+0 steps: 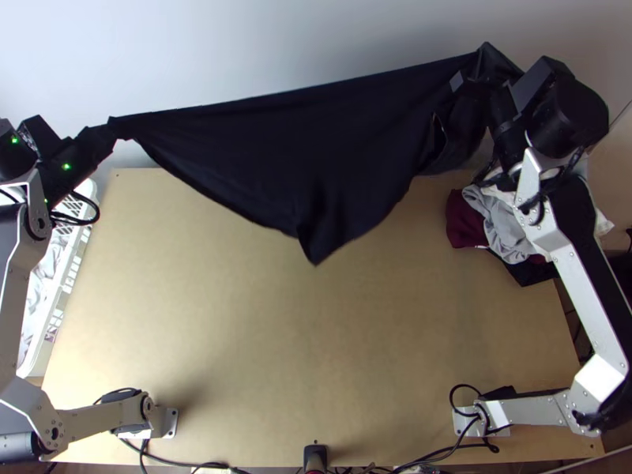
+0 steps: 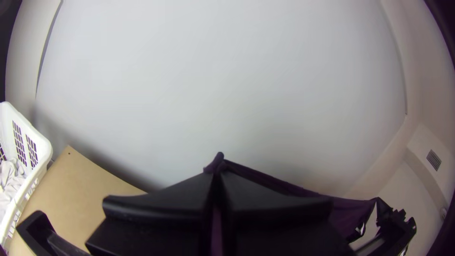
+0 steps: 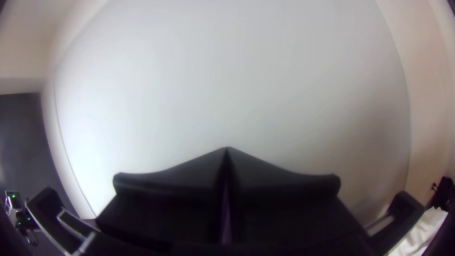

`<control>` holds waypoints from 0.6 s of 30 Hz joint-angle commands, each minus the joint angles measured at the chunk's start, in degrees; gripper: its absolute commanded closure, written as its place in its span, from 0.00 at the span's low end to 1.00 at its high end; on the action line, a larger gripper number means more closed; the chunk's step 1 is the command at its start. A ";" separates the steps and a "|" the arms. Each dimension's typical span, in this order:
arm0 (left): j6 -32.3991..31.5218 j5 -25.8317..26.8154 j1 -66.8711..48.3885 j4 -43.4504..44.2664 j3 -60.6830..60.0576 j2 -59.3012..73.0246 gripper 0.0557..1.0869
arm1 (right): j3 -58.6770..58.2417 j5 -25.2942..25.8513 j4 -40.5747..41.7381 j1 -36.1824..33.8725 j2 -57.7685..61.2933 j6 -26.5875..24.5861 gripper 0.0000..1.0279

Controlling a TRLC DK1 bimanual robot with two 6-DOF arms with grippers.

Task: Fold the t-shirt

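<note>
Black cloth fills the far middle of our scene: we see the t-shirt (image 1: 316, 142) stretched between the two grippers, its far edge running nearly straight from left to right. We make out the left gripper (image 1: 113, 130) at the far left, with its jaws closed on one end of the t-shirt; in the left wrist view we see a small tuft of cloth poking out past the fingertips. We find the right gripper (image 1: 472, 84) at the far right, its jaws closed too, pinching the other end, with a thin dark purple strip of cloth between the fingers.

Between them we see the near side of the t-shirt sag to a loose point above the far part of the wooden table (image 1: 316, 355). Close by the right gripper, more of the cloth hangs in folds.

At the left side of the table we have a white basket (image 2: 44, 148) with pale cloth (image 2: 9, 178) in it. At the far right corner we see maroon cloth (image 1: 463, 221) and grey cloth (image 1: 507, 231) heaped together. Past the table's far edge we face a pale wall (image 1: 237, 47).
</note>
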 commanded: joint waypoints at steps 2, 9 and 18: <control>-0.03 -2.22 1.61 1.19 0.60 3.89 0.97 | -4.58 -0.52 -9.97 5.69 -9.21 -0.18 0.97; -0.12 -2.40 1.79 2.24 -0.01 5.56 0.97 | -16.00 -6.85 -23.60 16.32 -22.39 -1.15 0.97; 0.23 -2.40 0.03 2.68 -0.10 5.03 0.97 | -39.03 -17.83 -37.75 23.62 -28.81 -5.10 0.05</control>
